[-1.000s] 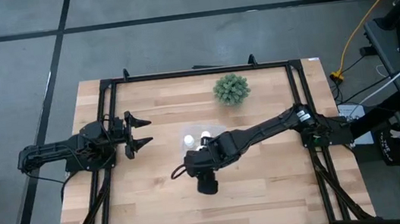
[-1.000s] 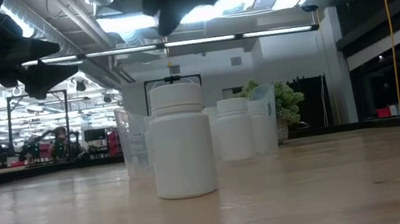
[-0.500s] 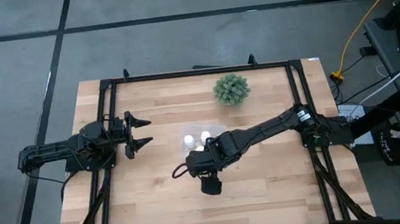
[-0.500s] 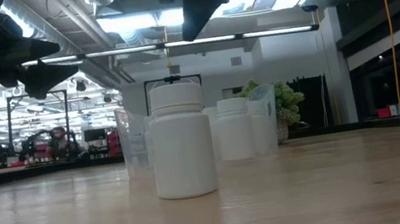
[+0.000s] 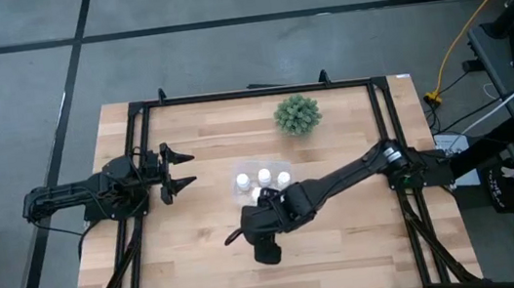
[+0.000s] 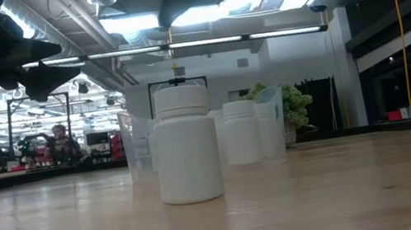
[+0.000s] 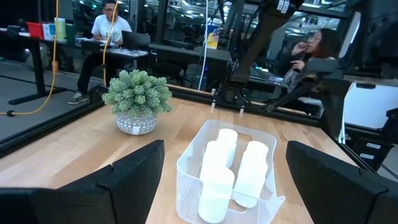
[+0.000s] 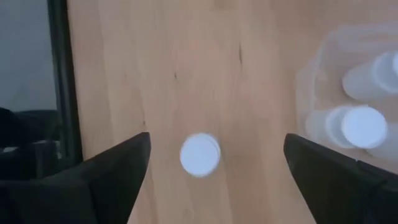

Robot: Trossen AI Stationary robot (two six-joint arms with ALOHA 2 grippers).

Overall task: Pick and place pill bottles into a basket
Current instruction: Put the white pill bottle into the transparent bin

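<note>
A clear basket (image 5: 252,167) stands mid-table with several white pill bottles (image 5: 264,175) upright in it; the left wrist view shows them (image 7: 217,158) inside its walls (image 7: 186,168). One more pill bottle (image 6: 187,156) stands alone on the wood, nearer the front edge than the basket (image 6: 133,144). My right gripper (image 8: 217,137) hangs open above this bottle's cap (image 8: 200,154), a finger on either side and well clear. In the high view the right gripper (image 5: 247,222) hides that bottle. My left gripper (image 5: 180,170) waits open at the table's left, pointing toward the basket.
A green spiky plant (image 5: 297,114) in a small pot stands at the far side, beyond the basket. A black frame (image 5: 138,139) runs around the table's edges. Bare wood lies left and in front of the lone bottle. People sit in the room behind.
My right gripper has moved from over the basket toward the table's near edge and now hangs over the lone bottle. One more bottle in the basket shows in the high view now that the arm has left it. The lone bottle and the basket have stayed put.
</note>
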